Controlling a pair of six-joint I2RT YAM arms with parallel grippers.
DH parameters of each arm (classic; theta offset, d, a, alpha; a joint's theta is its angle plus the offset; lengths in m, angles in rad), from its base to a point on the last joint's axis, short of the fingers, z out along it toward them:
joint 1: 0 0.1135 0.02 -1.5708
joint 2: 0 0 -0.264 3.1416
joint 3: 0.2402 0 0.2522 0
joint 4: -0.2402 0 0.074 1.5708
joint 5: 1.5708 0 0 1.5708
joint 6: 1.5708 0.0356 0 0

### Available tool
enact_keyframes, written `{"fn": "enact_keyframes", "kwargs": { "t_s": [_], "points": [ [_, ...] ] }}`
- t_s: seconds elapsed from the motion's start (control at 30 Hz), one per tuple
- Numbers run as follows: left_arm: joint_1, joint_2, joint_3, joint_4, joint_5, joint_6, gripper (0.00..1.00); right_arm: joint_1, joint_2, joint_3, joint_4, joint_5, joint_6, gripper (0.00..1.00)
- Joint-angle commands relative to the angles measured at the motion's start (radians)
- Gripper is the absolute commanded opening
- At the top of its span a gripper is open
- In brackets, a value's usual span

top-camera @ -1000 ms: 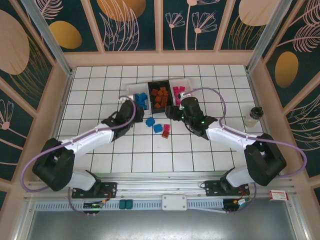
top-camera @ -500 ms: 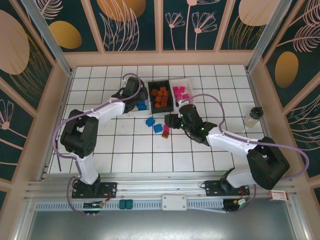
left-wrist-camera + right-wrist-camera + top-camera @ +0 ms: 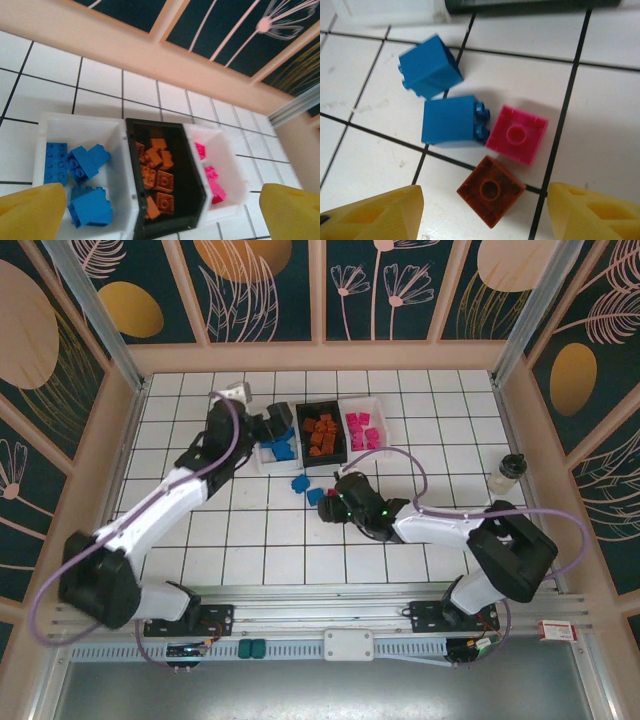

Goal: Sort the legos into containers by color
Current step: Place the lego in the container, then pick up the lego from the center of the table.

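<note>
The containers stand in a row: a white bin (image 3: 125, 165) with blue legos (image 3: 85, 165), a black bin (image 3: 131, 150) with orange-brown legos (image 3: 159, 175), and a white bin (image 3: 235, 170) with pink legos (image 3: 214, 182). My left gripper (image 3: 160, 215) hangs open and empty above them, over the left bin (image 3: 262, 452) in the top view. Loose on the tiles lie two blue bricks (image 3: 451, 121), a pink brick (image 3: 517, 135) and a brown brick (image 3: 491, 190). My right gripper (image 3: 485, 215) is open low over the tiles, its fingertips (image 3: 375, 212) on either side of the brown brick, not touching it.
A small dark-capped bottle (image 3: 507, 473) stands on the tiles at the far right. Wooden walls (image 3: 320, 355) fence the tiled floor on three sides. The loose bricks (image 3: 300, 483) lie just in front of the bins.
My left gripper rose from the tiles to the bins and opened over the blue bin. My right gripper came from beside the pink bin down to the loose bricks.
</note>
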Motion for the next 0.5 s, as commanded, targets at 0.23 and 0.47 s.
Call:
{"fn": "enact_keyframes", "kwargs": {
  "t_s": [0.23,0.47],
  "points": [
    [-0.009,-0.251,-0.362,0.018,-0.006,-0.11,0.98,0.023,0.149,0.033,0.051,0.121,0.142,0.67],
    [-0.01,-0.302,-0.449,0.02,-0.003,-0.138,0.98,0.02,0.18,0.033,0.098,0.103,0.141,0.6]
  ]
}}
